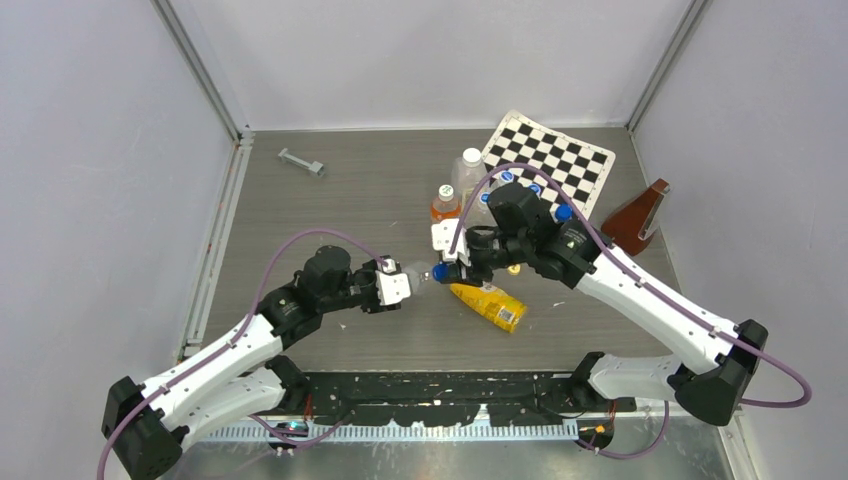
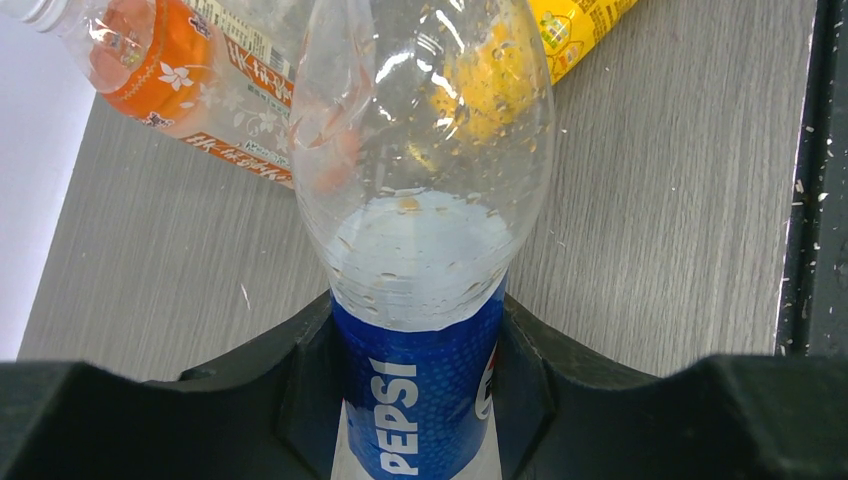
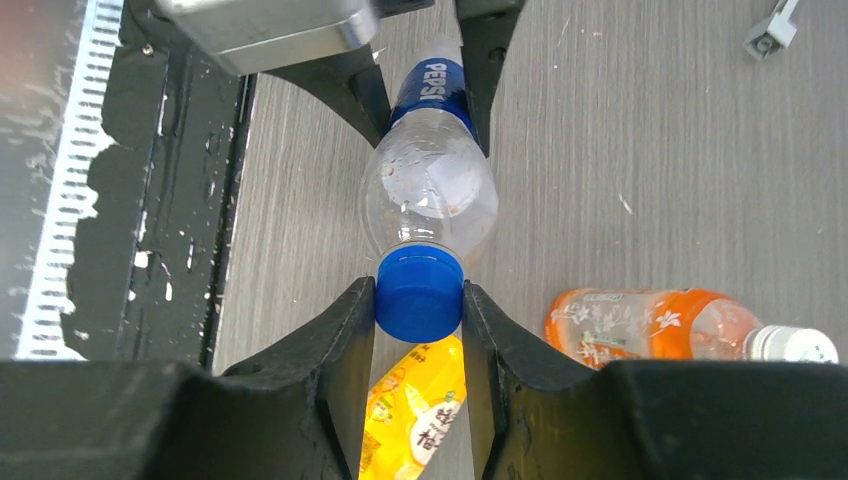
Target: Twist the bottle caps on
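1. Looking down from the top view, the left gripper (image 1: 405,285) and the right gripper (image 1: 447,272) meet nose to nose at the centre of the frame, over the grey table (image 1: 330,210). Between them the Pepsi bottle (image 1: 420,273) is held tilted, with the blue cap (image 1: 440,272) at its higher, right end. The yellow juice bottle (image 1: 490,305) lies on its side just below and to the right. An orange-drink bottle (image 1: 445,205) stands just above.

2. In the left wrist view, the left gripper grips the Pepsi bottle by its blue label at bottom centre, one finger on each side. The clear body runs up the frame, and the neck passes out of the top edge, so the cap is hidden here.

3. In the right wrist view, the right gripper's fingers press on both sides of the blue cap at lower centre, so it holds the cap. The cap sits on the bottle's mouth. Whether the threads have caught cannot be told.

4. Likely risks from here:
   - The cap may cross-thread if its axis is tilted against the neck.
   - The bottle may spin inside the left grip on the slick label, wasting the twist.
   - The thin wall may buckle under a harder squeeze.
   - The right fingers may slip on the cap.
   - A turning wrist may knock the yellow juice bottle close beneath.
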Tool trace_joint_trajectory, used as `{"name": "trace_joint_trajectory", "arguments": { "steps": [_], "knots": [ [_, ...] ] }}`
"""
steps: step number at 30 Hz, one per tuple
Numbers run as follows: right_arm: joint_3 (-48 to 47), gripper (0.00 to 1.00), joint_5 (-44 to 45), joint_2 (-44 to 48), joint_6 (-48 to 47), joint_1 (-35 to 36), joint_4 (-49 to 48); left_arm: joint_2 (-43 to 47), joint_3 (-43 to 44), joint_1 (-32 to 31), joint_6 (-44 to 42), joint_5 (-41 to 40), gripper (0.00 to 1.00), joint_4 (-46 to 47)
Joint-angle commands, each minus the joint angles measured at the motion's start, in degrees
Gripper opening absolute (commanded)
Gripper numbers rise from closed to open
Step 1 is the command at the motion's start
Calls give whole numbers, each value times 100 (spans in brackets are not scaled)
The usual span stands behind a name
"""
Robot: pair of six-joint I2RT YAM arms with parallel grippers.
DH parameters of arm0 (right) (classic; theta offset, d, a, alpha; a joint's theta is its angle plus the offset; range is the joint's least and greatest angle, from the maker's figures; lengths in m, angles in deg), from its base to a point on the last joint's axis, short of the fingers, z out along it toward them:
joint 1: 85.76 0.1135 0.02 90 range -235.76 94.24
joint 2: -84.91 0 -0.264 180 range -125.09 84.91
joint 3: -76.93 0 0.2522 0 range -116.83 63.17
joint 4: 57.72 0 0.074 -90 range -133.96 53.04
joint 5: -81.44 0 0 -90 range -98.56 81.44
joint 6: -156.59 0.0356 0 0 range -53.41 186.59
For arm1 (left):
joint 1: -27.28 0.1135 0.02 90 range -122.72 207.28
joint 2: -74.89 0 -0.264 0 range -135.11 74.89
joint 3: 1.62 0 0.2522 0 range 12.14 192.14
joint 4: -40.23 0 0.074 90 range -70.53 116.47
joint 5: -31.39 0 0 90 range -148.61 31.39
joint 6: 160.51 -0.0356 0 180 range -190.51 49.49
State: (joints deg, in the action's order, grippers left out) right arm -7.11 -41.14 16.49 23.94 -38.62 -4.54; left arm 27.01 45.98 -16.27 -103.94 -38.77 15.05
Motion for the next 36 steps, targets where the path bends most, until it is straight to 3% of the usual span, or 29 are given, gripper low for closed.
{"name": "trace_joint_trajectory", "arguments": {
  "steps": [1,5,9,11,13,14,15,16,19,20,22,29,36],
  "knots": [
    [-208,18,265,-139,2165,45,-461,94,101,-30,9,29,50,341],
    [-8,2,1247,-73,4955,48,-1106,108,100,-31,-17,-39,50,325],
    [348,1,2937,224,7727,70,-1115,102,104,-31,-45,-76,50,326],
    [427,1,3197,356,8551,68,-951,89,107,-30,-47,-72,50,327],
    [514,1,3235,431,8922,68,-944,78,111,-30,-49,-68,50,325],
    [532,5,3234,450,8912,68,-1035,82,104,-31,-48,-68,50,325],
    [553,11,3171,509,8817,68,-1174,79,98,-31,-47,-64,50,326],
    [556,24,3091,538,8413,68,-1275,69,98,-29,-49,-71,50,325],
    [451,41,2536,652,7305,68,-1509,64,103,-30,-48,-76,50,326],
    [422,49,2409,671,6605,68,-1512,60,104,-31,-42,-70,50,327],
    [366,56,1896,743,5461,68,-1480,44,103,-31,-33,-51,50,325],
    [750,76,1004,1223,1132,68,-1210,8,106,-30,-19,46,50,301],
    [268,79,404,814,-617,68,-187,-39,137,-31,-19,168,50,266]
  ]
}}
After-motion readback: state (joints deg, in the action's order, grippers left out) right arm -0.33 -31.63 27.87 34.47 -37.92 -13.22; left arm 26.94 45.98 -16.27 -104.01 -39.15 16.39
